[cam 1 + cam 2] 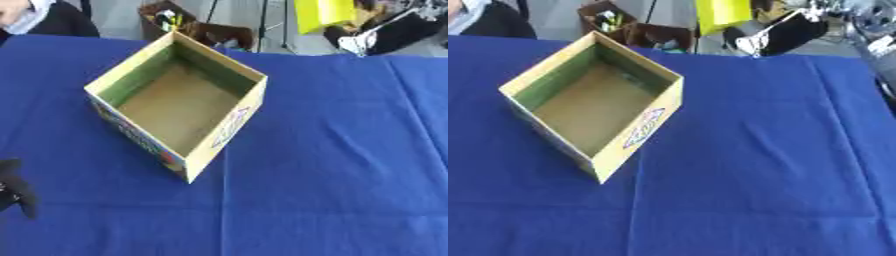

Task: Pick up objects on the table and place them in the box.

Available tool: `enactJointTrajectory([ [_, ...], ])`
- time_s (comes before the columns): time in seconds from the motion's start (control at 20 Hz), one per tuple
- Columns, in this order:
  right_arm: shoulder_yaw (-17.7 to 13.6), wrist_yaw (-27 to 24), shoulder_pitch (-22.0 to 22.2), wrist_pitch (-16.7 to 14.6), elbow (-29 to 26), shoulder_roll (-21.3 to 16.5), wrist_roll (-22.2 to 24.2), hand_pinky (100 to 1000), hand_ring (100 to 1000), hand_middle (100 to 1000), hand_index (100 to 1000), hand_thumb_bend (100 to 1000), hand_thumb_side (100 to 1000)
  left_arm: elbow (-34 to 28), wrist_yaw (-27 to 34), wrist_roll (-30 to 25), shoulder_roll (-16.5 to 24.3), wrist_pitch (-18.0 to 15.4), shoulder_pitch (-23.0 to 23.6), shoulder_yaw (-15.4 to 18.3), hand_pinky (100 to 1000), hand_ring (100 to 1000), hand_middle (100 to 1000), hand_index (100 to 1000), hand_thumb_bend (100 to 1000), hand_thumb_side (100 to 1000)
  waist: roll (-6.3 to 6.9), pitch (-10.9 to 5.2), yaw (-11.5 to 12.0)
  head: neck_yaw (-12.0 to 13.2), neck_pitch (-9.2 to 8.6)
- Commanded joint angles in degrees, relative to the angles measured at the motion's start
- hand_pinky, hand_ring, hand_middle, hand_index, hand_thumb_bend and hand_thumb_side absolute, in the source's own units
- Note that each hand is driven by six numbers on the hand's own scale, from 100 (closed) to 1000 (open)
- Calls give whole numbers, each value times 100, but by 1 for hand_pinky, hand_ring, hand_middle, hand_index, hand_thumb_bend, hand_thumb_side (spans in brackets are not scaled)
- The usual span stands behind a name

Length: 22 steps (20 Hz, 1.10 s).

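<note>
An open cardboard box (179,102) stands on the blue tablecloth (332,165), left of centre and turned corner-on to me. Its inside walls are green and brown, its outer sides carry coloured print, and its floor shows nothing lying in it. I see no loose objects on the cloth. Only part of my black left hand (16,187) shows, at the lower left edge of the left eye view. It is well clear of the box's near corner and touches nothing I can see. My right hand appears at the top right in both views.
Past the table's far edge are brown cartons (166,22), a yellow item (322,12) and my right hand (394,32). A person in a light sleeve (52,20) sits at the far left corner. A grey object (885,55) shows at the right edge.
</note>
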Motion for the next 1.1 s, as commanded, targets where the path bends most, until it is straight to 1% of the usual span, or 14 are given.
enactJointTrajectory([
  [0.05, 94, 112, -300, 14, 211, 174, 81, 722, 519, 252, 365, 100, 210, -110, 5, -22, 103, 5, -48, -38, 240, 370, 386, 663, 100, 968, -7, -137, 58, -84, -75],
  [0.35, 345, 482, -705, -11, 765, 671, 99, 725, 515, 250, 365, 100, 211, -110, 1, -48, 85, -9, -109, -63, 239, 370, 386, 663, 100, 971, -87, -32, 274, -238, -159],
  [0.6, 547, 951, -1008, -78, 1322, 1081, 88, 725, 514, 250, 365, 100, 210, -110, 3, -91, 63, -38, -210, -103, 239, 370, 385, 663, 100, 972, -164, 113, 508, -397, -269],
  [0.85, 672, 1236, -1158, -192, 1809, 1404, 33, 729, 511, 250, 365, 100, 216, -110, 4, -134, 25, -54, -307, -143, 238, 369, 385, 662, 100, 975, -241, 247, 717, -527, -373],
  [1.1, 754, 1485, -1206, -229, 2163, 1685, -87, 730, 507, 248, 364, 100, 217, -110, 9, -159, -11, -59, -368, -163, 238, 369, 385, 662, 100, 978, -271, 334, 828, -594, -446],
])
